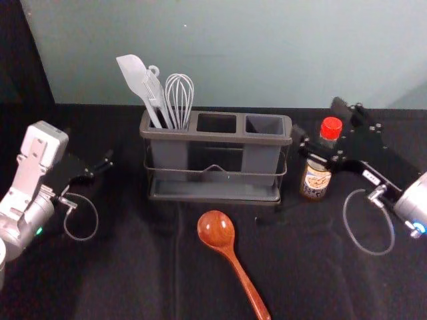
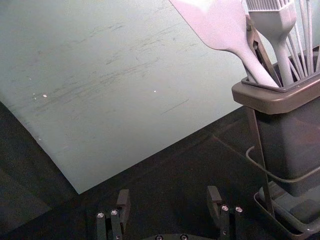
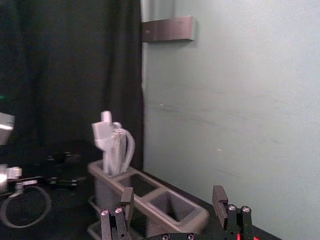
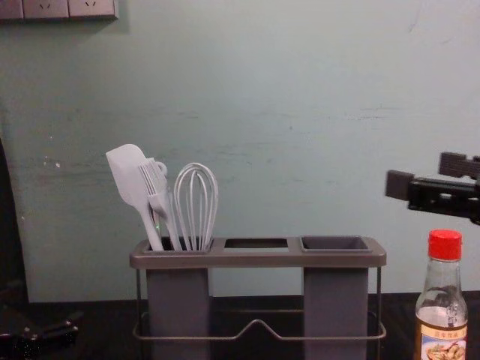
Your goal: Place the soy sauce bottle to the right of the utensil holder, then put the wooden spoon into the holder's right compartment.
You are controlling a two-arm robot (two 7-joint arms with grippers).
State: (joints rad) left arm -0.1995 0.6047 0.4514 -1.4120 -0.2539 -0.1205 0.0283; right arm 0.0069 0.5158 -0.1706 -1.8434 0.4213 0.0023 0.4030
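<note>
The soy sauce bottle (image 1: 315,180) stands up at three o'clock from the utensil holder (image 1: 213,137), just beside it. So I think the bottle step is done, or very close to done. The right end effector (image 3: 173,195) is up over the bottle. Its two fingers are spread wide, with nothing between them, and in the chest view they are apart from the red cap.

The wooden spoon (image 1: 216,228) lies on the surface (image 1: 147,267) at six o'clock from the holder, its handle pointing to five o'clock. Next, I think an arm should go clear of the bottle, pinch the spoon, lift it and drop it in the right compartment (image 4: 335,244). The left end effector (image 2: 168,196) waits at nine o'clock from the holder, wide open and holding nothing.
</note>
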